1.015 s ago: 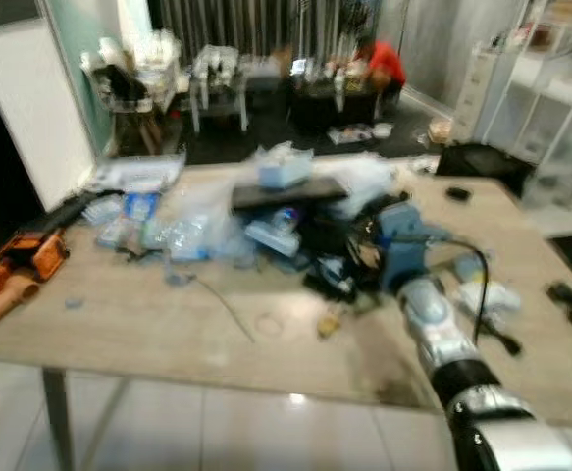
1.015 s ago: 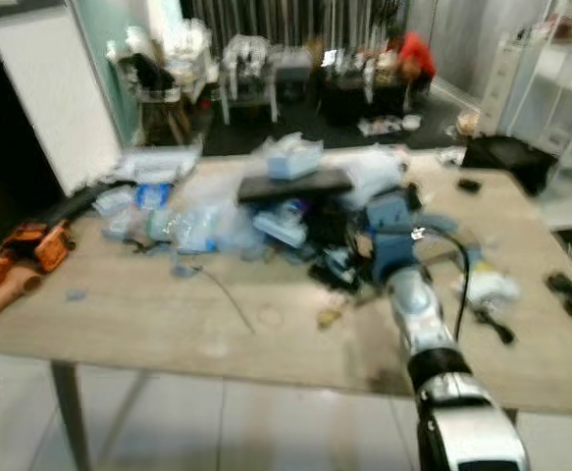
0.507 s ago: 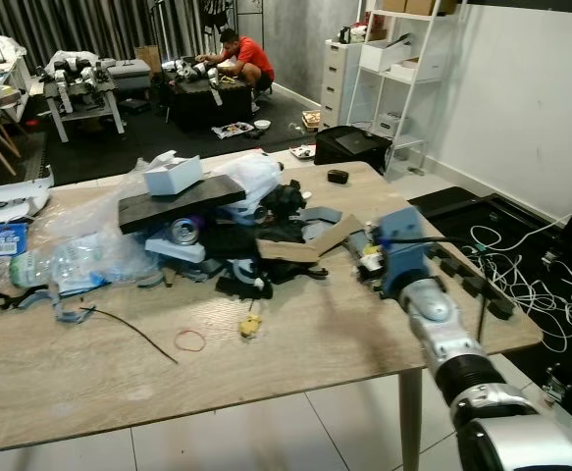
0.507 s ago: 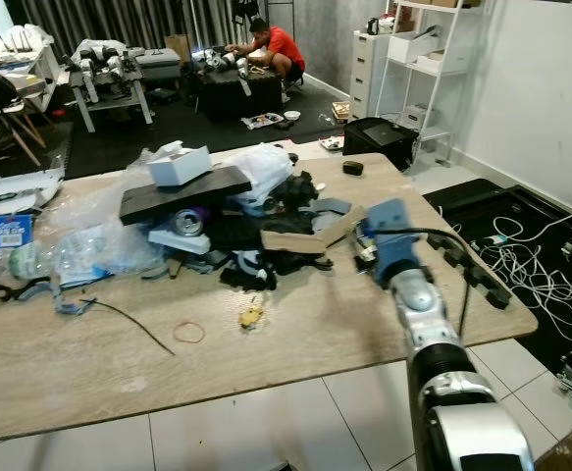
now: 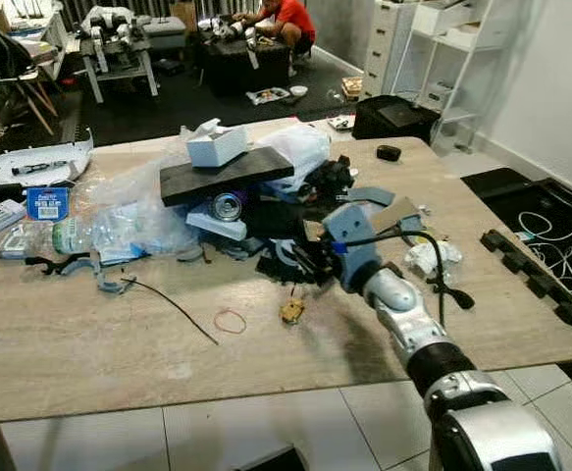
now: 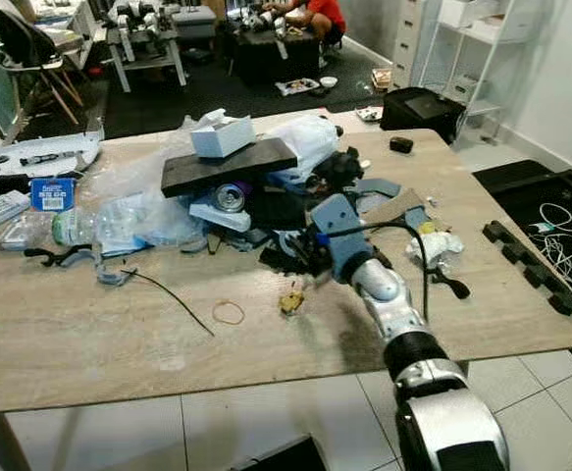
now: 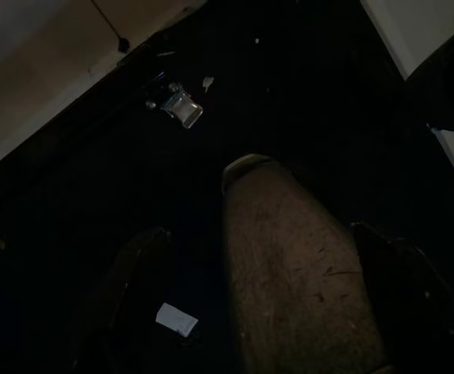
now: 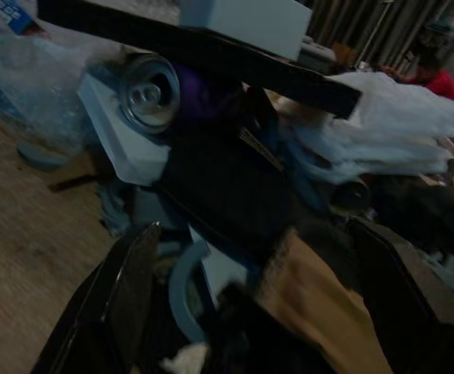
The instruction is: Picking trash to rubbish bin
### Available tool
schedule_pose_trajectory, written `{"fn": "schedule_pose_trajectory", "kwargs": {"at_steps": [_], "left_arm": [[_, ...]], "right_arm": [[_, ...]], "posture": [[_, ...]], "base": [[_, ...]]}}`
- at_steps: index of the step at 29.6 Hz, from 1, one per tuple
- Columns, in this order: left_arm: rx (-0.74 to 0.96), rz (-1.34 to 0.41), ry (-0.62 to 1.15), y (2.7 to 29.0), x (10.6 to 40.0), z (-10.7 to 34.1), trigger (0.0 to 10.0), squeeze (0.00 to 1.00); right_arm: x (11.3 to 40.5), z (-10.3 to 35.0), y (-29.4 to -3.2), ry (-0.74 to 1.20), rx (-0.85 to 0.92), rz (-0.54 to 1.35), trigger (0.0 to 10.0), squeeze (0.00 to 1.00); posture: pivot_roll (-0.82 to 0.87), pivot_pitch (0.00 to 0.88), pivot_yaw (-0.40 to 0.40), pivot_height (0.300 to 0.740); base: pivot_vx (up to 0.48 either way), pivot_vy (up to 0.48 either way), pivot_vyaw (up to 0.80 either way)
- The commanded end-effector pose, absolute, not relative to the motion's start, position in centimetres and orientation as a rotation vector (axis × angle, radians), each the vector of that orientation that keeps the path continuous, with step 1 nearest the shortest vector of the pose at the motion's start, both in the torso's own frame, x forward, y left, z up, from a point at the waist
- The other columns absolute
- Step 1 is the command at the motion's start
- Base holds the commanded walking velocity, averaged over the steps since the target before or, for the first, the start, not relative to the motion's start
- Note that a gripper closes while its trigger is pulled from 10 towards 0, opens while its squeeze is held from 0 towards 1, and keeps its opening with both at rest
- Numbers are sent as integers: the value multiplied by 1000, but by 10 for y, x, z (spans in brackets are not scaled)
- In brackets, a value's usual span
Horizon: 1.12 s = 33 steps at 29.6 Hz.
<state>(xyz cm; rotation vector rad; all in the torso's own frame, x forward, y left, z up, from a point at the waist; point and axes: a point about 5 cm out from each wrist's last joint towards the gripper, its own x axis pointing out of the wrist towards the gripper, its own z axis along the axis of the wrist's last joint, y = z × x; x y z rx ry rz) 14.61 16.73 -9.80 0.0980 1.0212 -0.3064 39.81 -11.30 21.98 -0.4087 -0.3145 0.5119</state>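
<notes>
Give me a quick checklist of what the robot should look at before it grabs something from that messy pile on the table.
1. Right hand open: ok, its fingers stand wide apart.
2. Right hand aimed at the pile: ok, the can lies ahead.
3. Hand free of load: ok, nothing between the fingers.
4. Target loose: not ok, the black board lies over the can.
5. Rubbish bin located: cannot tell.
6. Left hand ready: cannot tell, too dark.

I note the worktop (image 5: 89,343) is matt, pale wood grain. The can (image 8: 145,92) has a shiny metal top. The bags (image 5: 133,211) are clear, crinkled plastic. The slab (image 5: 227,177) is matt black; my arm (image 5: 403,319) is smooth silver metal.
</notes>
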Motion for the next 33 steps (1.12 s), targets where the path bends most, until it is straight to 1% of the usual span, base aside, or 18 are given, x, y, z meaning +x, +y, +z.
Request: {"fn": "schedule_pose_trajectory", "kwargs": {"at_steps": [1,3,6,8,10,17,20,21,22,23,26,27,29,30,31,33], "left_arm": [[75,-308,1254,176,81,-117,10000,0],[73,-305,1256,179,75,-118,10000,0],[69,-302,1247,183,71,-118,10000,0],[69,-302,1247,183,71,-118,10000,0],[63,-301,1242,183,69,-118,10000,0],[58,-309,1244,182,65,-118,10000,0],[55,-310,1244,181,64,-118,10000,0],[53,-309,1243,181,64,-118,10000,0],[52,-307,1241,181,65,-118,10000,0],[51,-303,1236,182,67,-118,10000,0],[51,-300,1230,182,70,-117,10000,0],[53,-298,1226,182,72,-117,10000,0],[54,-297,1223,182,74,-117,10000,0],[57,-298,1218,181,77,-116,10000,0],[58,-298,1211,180,80,-116,10000,0],[59,-300,1205,179,83,-115,10000,0]], "right_arm": [[398,218,-110,-303,-421,520,10000,0],[402,220,-111,-294,-495,451,10000,0],[405,227,-112,-313,-540,386,10000,0],[405,227,-112,-313,-540,386,10000,0],[407,237,-115,-337,-536,354,10000,0],[409,242,-120,-346,-530,318,10000,0],[410,242,-124,-347,-543,274,10000,0],[410,242,-127,-343,-560,246,8941,0],[411,241,-129,-335,-571,223,8627,0],[411,238,-133,-316,-576,198,9608,0],[412,232,-137,-276,-572,170,9451,0],[412,225,-138,-240,-558,171,8824,0],[412,221,-139,-216,-547,175,8824,0],[411,216,-140,-193,-531,170,3686,0],[411,213,-142,-177,-515,158,0,0],[411,211,-144,-170,-506,150,0,0]], "posture": [[-97,271,48,740],[-75,322,52,740],[-63,345,55,740],[-63,345,55,740],[-55,360,55,740],[-54,363,57,740],[-52,354,57,740],[-51,346,56,740],[-52,341,56,740],[-56,333,56,740],[-58,322,56,740],[-60,317,55,740],[-60,317,55,740],[-61,307,55,740],[-66,296,55,740],[-68,291,56,740]], "base": [[0,0,0],[0,0,0],[0,0,0],[0,0,0],[0,0,0],[0,0,0],[0,0,0],[0,0,0],[0,0,0],[0,0,0],[0,0,0],[0,0,0],[0,0,0],[0,0,0],[0,0,0],[0,0,0]]}}
